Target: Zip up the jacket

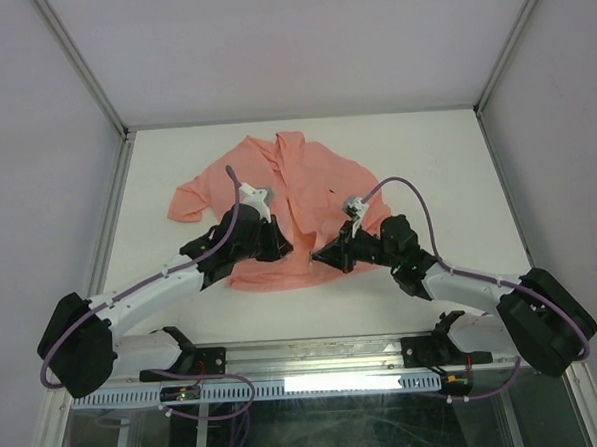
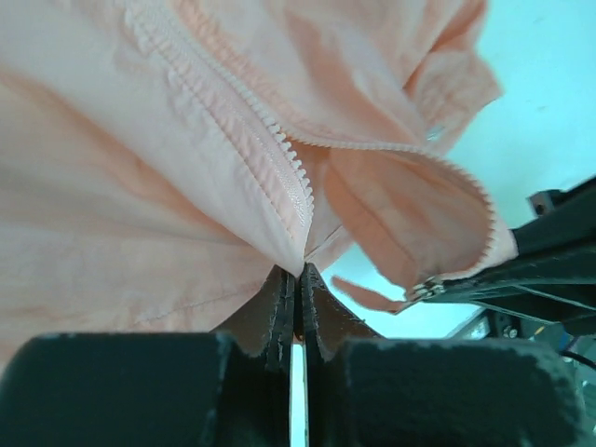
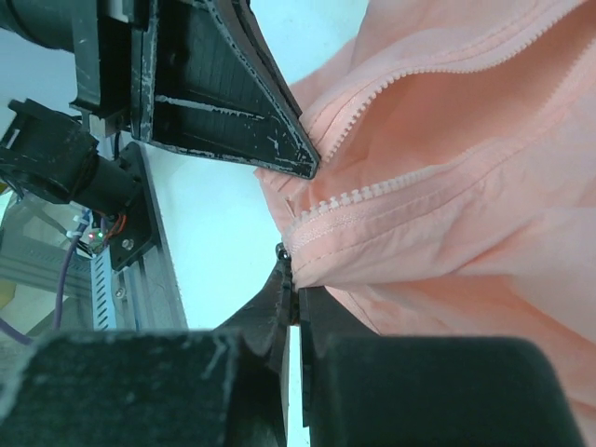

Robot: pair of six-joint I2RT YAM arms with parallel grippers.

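From above, we see the jacket [image 1: 287,199] spread in the middle of the table [image 1: 436,166], collar far, front unzipped. The left gripper [image 1: 283,246] and right gripper [image 1: 325,254] meet at its near hem.

Left wrist view: our left gripper pinches the fabric just below the zip teeth [image 2: 279,140].

Right wrist view: our right gripper clamps the other front edge's bottom corner.

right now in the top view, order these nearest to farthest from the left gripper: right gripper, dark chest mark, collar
From the left gripper:
1. right gripper, just beside it at the jacket hem.
2. dark chest mark, farther up, right of the front opening.
3. collar, at the far end.
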